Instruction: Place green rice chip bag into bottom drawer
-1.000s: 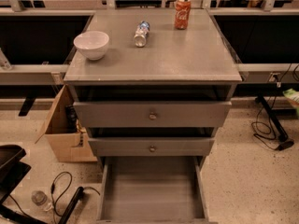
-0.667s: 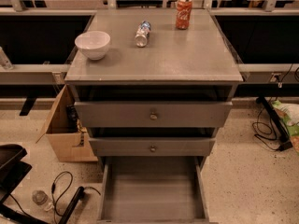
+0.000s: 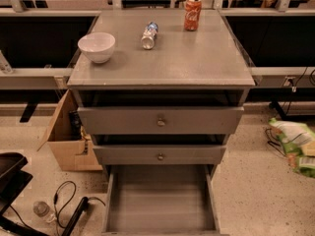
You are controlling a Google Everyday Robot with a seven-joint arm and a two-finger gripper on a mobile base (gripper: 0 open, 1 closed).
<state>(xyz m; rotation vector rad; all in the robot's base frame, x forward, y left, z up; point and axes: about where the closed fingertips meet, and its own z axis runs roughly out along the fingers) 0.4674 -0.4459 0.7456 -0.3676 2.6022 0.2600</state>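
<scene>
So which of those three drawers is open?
The bottom drawer, pulled out, its grey inside showing; the two knobbed drawers above show only fronts. The gripper is just in view at the right edge.

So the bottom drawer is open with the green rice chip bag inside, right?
No: in the camera view the bottom drawer is open, but the green rice chip bag is outside, at the right edge. The pincer is only just in view.

Light: moderate, warm, from overhead onto the cabinet top.
Shadows: dark band under cabinet top; soft one beside bowl.
Gripper: only fingertip in frame, at right edge.
</scene>
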